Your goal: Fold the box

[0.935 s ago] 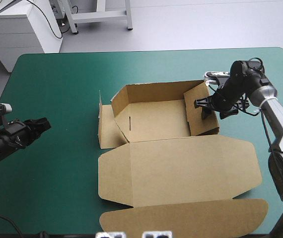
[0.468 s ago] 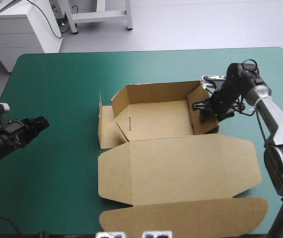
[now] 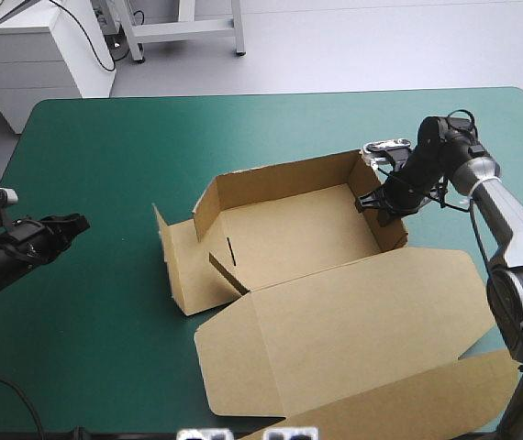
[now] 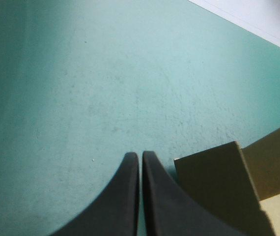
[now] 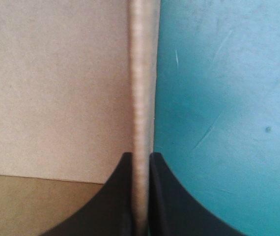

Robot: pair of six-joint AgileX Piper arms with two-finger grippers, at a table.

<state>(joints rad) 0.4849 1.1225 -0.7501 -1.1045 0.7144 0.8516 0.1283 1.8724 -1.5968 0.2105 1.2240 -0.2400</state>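
Wondering how far along that box [image 3: 289,229] is, any update?

Me: Roughly halfway, I reckon. It sits mid-table, a bit skewed. Nearest my side the lid [image 3: 353,321] lies flat on the teal-green cover [image 3: 105,137]. Its tuck flap [image 3: 408,408] reaches toward the table's near edge, so nothing's done there yet.

Them: And your grippers?

Me: My left gripper [image 3: 73,222] hangs over bare cover off to the left, fingers pressed together and holding nothing. The left flap [image 3: 183,266] just ahead of it only leans partway up, and the little slotted wall beside it isn't tucked. Further on, my right gripper [image 5: 140,155] is pinching the top edge of the right wall [image 3: 392,234], which stands upright. Farthest off, the back wall [image 3: 280,179] is up too. My guess at what's left is to raise and tuck the left side, then deal with the lid.
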